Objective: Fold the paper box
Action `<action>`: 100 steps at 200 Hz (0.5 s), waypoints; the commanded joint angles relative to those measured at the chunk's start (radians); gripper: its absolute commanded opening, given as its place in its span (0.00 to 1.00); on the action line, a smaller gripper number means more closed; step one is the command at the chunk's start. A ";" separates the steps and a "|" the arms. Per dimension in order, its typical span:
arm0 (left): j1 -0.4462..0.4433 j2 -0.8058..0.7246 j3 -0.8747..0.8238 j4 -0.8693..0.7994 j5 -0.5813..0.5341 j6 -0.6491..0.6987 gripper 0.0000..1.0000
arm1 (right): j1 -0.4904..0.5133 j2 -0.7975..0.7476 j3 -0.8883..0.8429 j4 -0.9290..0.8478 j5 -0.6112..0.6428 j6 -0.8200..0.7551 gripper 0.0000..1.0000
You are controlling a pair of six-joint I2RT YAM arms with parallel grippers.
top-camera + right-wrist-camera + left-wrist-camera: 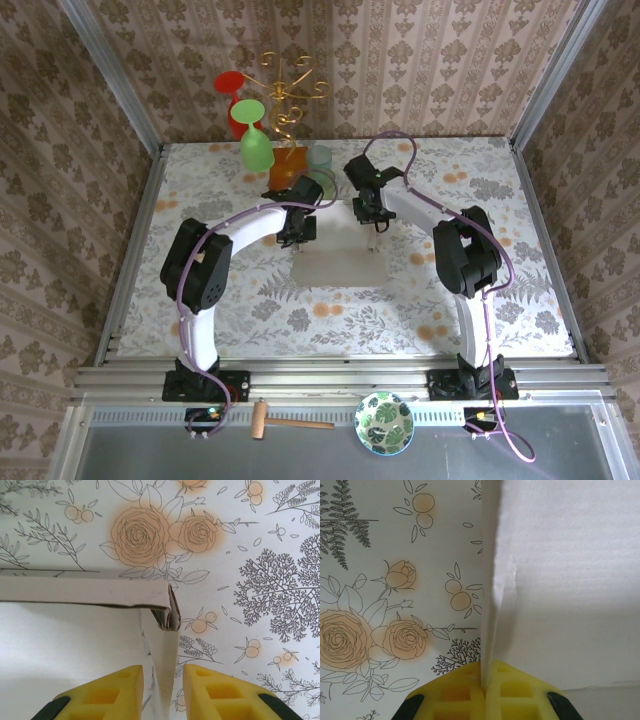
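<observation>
A: What's the room like?

B: The worktop is flat and covered in a pale print of orange roses, grey ferns and small trees. Brown damask wallpaper closes it in on three sides, and a ribbed aluminium rail runs along the near edge.

A: And the paper box?

B: It lies mid-worktop between the two arms. It is a thin, matt, off-white card, shallow and rectangular, with upright walls at its far corners. The right wrist view shows a folded flap with a grey-brown cut edge.

A: The left end effector?

B: It is partway along the left side of the box. Its yellow waffle-moulded pads are clamped together on the thin left wall.

A: The right end effector?

B: It is at the far right corner, with its jaws parted to either side of the right wall and a slim gap showing.

A: Anything else?

B: At the far edge there's a twisted gold wire stand with glossy red and green glasses, and an orange block. On the near ledge sit a wooden mallet and a leaf-patterned bowl.
</observation>
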 commanded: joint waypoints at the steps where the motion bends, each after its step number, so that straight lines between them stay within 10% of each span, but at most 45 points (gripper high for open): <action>1: 0.008 -0.003 0.005 -0.009 -0.021 0.007 0.00 | -0.009 0.007 0.043 -0.046 -0.024 -0.008 0.27; 100: 0.007 0.004 0.016 -0.012 -0.019 0.007 0.00 | -0.018 0.091 0.081 -0.067 -0.003 -0.002 0.19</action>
